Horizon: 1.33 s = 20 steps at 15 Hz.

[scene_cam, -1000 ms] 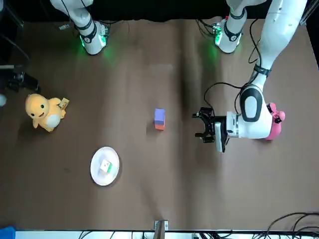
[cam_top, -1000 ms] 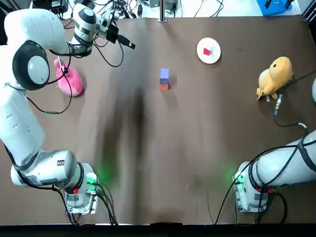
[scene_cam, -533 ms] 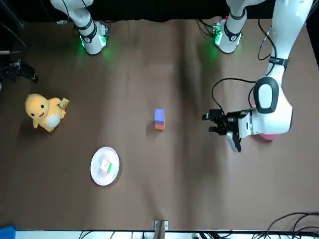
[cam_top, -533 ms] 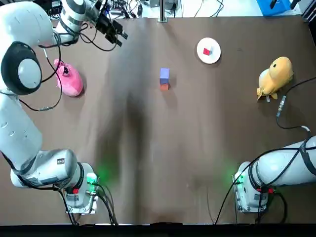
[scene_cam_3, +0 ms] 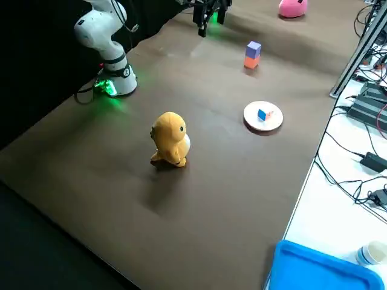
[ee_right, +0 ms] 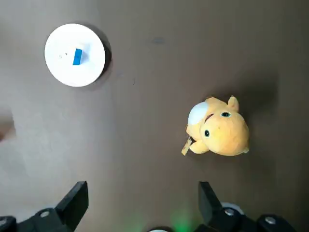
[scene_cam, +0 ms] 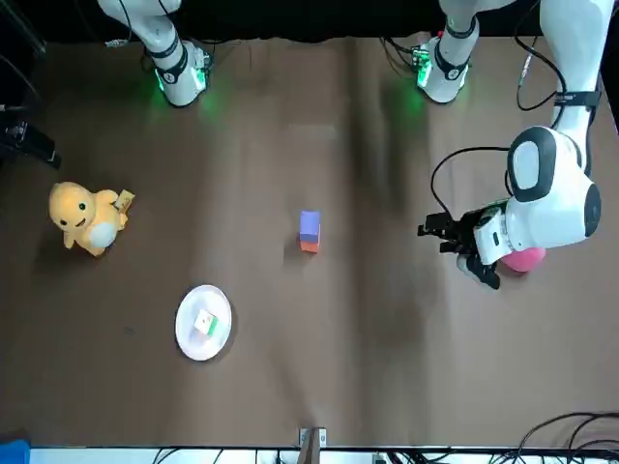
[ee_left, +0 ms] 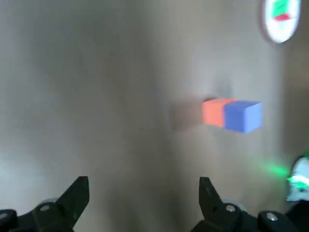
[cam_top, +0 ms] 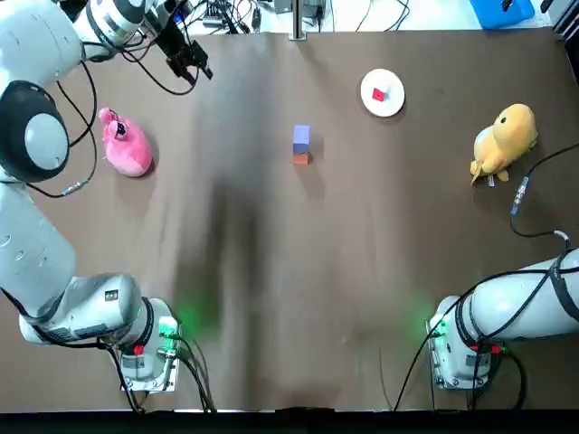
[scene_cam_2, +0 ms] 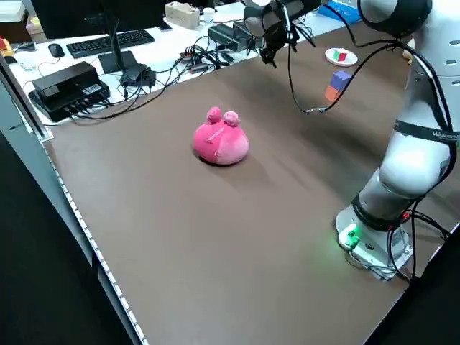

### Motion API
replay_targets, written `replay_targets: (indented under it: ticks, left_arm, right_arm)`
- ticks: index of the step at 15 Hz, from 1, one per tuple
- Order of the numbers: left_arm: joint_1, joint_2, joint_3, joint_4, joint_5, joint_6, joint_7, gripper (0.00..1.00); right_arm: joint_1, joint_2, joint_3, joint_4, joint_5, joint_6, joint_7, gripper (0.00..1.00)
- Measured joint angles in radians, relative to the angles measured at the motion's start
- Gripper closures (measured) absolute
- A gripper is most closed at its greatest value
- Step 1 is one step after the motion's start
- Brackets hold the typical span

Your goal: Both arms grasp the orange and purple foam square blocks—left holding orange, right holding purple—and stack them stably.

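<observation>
Left gripper (ee_left: 143, 182): fingers spread, empty, backed off, likely since nothing is left to hold.
Stack: purple block (ee_left: 243, 116) seated squarely on orange block (ee_left: 213, 112), well ahead of that gripper, touched by neither arm.
Right gripper (ee_right: 142, 186): spread, empty, high over yellow plush (ee_right: 219, 128) and white plate (ee_right: 89, 67), clear of stack.

- No legible text, brand, number or sign appears in any view.
- A small dark label (cam_top: 110, 297) on the left arm (cam_top: 77, 312) is too small to read.
</observation>
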Motion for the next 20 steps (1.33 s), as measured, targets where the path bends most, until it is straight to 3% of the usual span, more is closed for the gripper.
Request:
replay_targets:
  ticks: [7,10,14,18,20]
  left_arm:
    - [0.001,-0.060,0.050,0.012,0.312,0.001,-0.053,0.00]
    - [0.001,-0.092,0.059,0.065,0.443,-0.058,-0.123,0.00]
    - [-0.010,-0.134,0.046,0.216,0.502,-0.299,-0.293,0.00]
    - [-0.031,-0.150,0.015,0.376,0.510,-0.458,-0.394,0.00]
    - [-0.034,-0.156,0.015,0.409,0.514,-0.480,-0.401,0.00]
  right_arm:
    - [0.000,0.000,0.001,0.000,0.006,0.011,0.025,0.00]
    - [0.000,0.000,0.002,0.000,0.007,0.010,0.025,0.00]
    - [0.000,0.000,0.002,0.000,0.007,0.010,0.025,0.00]
    - [0.000,0.000,0.004,-0.001,0.007,0.009,0.025,0.00]
    - [0.000,0.000,0.006,-0.001,0.008,0.009,0.025,0.00]
